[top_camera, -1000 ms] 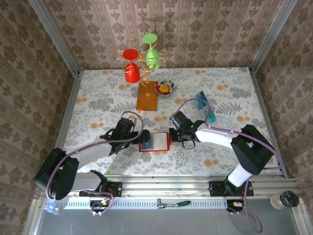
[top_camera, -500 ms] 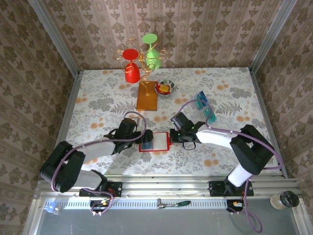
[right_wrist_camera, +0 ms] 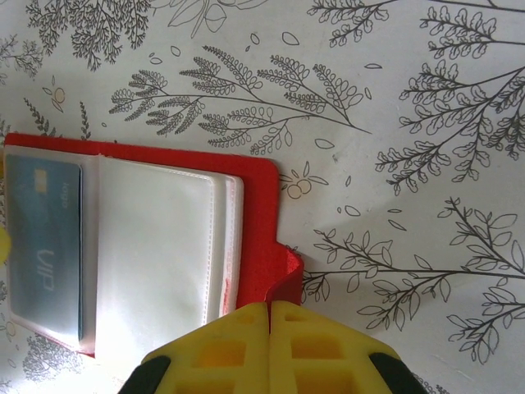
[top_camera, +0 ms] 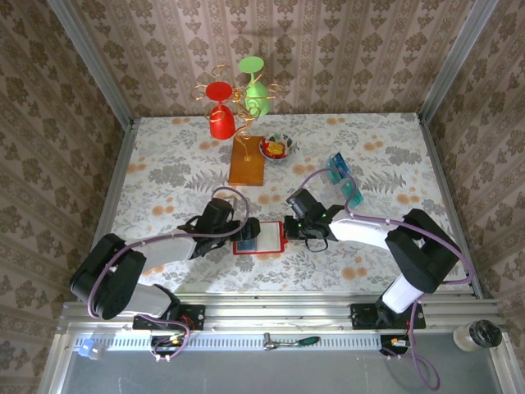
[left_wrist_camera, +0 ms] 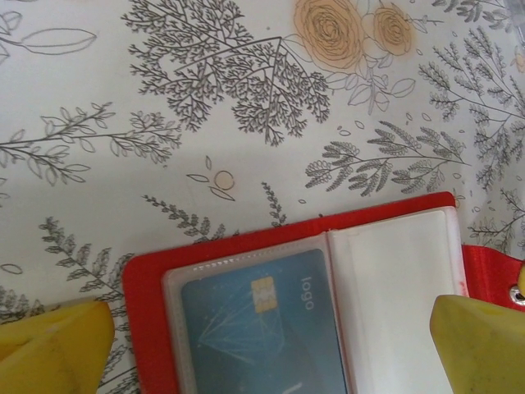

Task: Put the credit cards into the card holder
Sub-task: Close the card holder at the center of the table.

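— While the holder [top_camera: 259,236] is laid open, what is gripped?

— Its tab [right_wrist_camera: 287,277], on the right edge, appears to be pinched by the right gripper [right_wrist_camera: 270,328], whose fingers are pressed together. Nothing is held by the left gripper [left_wrist_camera: 264,353]. Its fingers are spread wide above the holder's left half.

— How much can be counted as done?

— One card [left_wrist_camera: 261,324] is seen tucked into a clear sleeve [left_wrist_camera: 175,287] on the holder's left half. The sleeve next to it [left_wrist_camera: 394,287] is seen blank.

— And what is left?

— At least two more cards [top_camera: 338,167] are seen well beyond the holder, farther back and to its right. Whether they are lying flat or propped up cannot be told. They are yet to be fetched and slotted in, so the task is judged to be only begun.
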Controlling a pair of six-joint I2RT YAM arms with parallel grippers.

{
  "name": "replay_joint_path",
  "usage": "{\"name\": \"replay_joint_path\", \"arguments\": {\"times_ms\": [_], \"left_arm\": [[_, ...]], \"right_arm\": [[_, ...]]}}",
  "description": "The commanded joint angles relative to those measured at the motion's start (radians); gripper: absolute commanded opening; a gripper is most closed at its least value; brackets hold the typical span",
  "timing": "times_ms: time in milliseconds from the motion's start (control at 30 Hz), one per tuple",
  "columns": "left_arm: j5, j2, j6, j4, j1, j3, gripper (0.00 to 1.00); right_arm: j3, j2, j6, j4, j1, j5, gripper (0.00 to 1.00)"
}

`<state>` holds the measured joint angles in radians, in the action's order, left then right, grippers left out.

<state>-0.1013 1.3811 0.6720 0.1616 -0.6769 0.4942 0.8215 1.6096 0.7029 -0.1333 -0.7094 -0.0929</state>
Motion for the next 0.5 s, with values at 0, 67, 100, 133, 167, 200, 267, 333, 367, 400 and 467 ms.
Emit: {"name": "replay_joint_path", "arguments": {"times_ms": [0,67,100,133,167,200,267,333,367,400,467], "left_arm": [[0.003,0.008,0.016,0.005,-0.011,0.030,1.00],[0.003,0.009,0.017,0.004,-0.013,0.034,1.00],[0.003,0.009,0.017,0.004,-0.014,0.033,1.00],[0.003,0.007,0.018,0.004,-0.016,0.035,1.00],[0.004,0.006,0.019,0.003,-0.017,0.035,1.00],[0.005,0.005,0.019,0.001,-0.017,0.035,1.00],[0.005,-0.006,0.020,-0.002,-0.019,0.036,1.00],[0.006,-0.018,0.021,-0.008,-0.019,0.037,1.00],[0.007,-0.029,0.022,-0.013,-0.018,0.037,1.00],[0.007,-0.039,0.023,-0.016,-0.020,0.037,1.00],[0.008,-0.062,0.030,-0.019,-0.022,0.037,1.00]], "right_arm": [[-0.019,0.003,0.015,0.011,-0.001,-0.037,0.00],[-0.021,0.003,0.016,0.015,0.000,-0.039,0.00],[-0.022,0.004,0.018,0.017,-0.001,-0.041,0.00],[-0.022,0.004,0.018,0.017,-0.002,-0.041,0.00],[-0.022,0.004,0.018,0.018,-0.001,-0.042,0.00],[-0.023,0.005,0.018,0.020,-0.001,-0.043,0.00],[-0.022,0.007,0.020,0.022,0.000,-0.044,0.00],[-0.022,0.010,0.021,0.025,-0.001,-0.046,0.00],[-0.022,0.010,0.023,0.027,-0.001,-0.047,0.00],[-0.022,0.010,0.024,0.028,-0.001,-0.047,0.00],[-0.022,0.012,0.025,0.029,-0.001,-0.047,0.00]]}}
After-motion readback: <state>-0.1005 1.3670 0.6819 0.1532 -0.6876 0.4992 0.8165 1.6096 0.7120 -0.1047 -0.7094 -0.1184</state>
